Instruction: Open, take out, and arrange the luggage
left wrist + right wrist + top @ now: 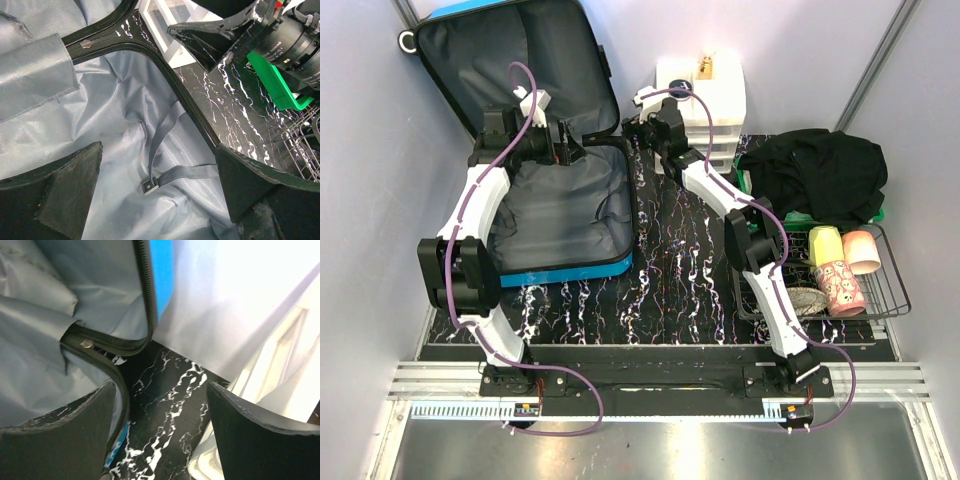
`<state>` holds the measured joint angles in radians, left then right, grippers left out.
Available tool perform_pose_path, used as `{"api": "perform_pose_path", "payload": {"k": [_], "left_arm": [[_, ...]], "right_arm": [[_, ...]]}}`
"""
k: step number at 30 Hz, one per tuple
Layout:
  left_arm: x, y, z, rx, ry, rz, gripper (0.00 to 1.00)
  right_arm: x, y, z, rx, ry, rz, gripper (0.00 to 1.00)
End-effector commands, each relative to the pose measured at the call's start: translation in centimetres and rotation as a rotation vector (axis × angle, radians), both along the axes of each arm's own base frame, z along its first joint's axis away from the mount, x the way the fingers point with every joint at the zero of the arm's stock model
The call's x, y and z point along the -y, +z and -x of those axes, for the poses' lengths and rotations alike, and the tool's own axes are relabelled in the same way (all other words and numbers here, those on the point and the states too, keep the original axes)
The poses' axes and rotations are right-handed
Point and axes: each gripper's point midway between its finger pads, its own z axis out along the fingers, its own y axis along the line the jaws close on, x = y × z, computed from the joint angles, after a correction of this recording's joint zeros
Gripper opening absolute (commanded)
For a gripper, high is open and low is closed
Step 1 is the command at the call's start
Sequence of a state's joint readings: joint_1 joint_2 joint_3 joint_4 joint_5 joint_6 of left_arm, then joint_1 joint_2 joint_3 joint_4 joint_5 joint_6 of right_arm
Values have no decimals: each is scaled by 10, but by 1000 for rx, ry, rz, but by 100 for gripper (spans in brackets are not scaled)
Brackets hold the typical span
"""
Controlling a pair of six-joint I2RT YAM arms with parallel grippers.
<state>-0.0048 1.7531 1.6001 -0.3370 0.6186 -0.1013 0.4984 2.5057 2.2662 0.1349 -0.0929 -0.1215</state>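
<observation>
Left gripper [157,165]: jaws wide apart, empty, hanging over lower shell near hinge. Right gripper [160,390]: jaws apart, nothing between, just outside hinge corner, at 3 o'clock of left one.

Below: small bright blue hard-shell suitcase [565,215], dark grey fabric lining, open at 10 o'clock of black marbled table [670,270]. Lid stands up at 12 o'clock; long axis 9-to-3. Left arm nearer.

Grey strap with plastic buckle [185,173] lies loose. No contents visible. Left arm hides part of shell; lid top cut off.
</observation>
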Motion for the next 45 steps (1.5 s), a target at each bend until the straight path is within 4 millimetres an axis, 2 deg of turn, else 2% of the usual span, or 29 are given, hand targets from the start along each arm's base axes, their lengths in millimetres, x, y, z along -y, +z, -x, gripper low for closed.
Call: {"api": "perform_pose_path", "payload": {"k": [1,7,16,17,19,21,22,23,24,26,27,29,34,37,39,45], "left_arm": [[0,34,-5,93,-18,-2,99],[0,30,-7,82,-18,-2,99],[1,26,-10,72,-15,4,99],[1,26,-11,73,-15,4,99],[1,24,-12,69,-18,2,99],[1,24,-13,68,-17,-1,99],[1,23,-14,65,-17,-1,99],[1,24,-15,68,-17,-1,99],[1,24,-15,66,-17,-1,99],[0,23,-16,64,-17,-2,99],[0,23,-16,63,-17,-3,99],[0,22,-17,61,-19,-4,99],[1,21,-19,59,-25,-9,99],[0,20,-19,56,-29,-17,99],[0,20,-19,57,-30,-22,99],[-1,19,-20,54,-30,-25,99]], "right_arm": [[50,49,-36,167,-223,-25,83],[94,47,-49,166,-354,-22,83],[168,63,-62,212,-570,-30,82],[178,70,-61,223,-601,-29,82],[192,68,-59,232,-658,-27,81],[201,75,-55,247,-699,-25,81],[206,69,-53,242,-725,-14,81],[210,77,-48,252,-736,-15,80],[213,65,-44,246,-747,-6,79],[221,72,-35,275,-764,9,78],[223,63,-32,267,-768,22,78],[235,64,-28,260,-801,26,78],[278,52,-30,227,-889,36,78],[291,47,-35,223,-869,46,78],[292,43,-38,211,-834,38,77],[265,24,-46,145,-671,40,75]]}}
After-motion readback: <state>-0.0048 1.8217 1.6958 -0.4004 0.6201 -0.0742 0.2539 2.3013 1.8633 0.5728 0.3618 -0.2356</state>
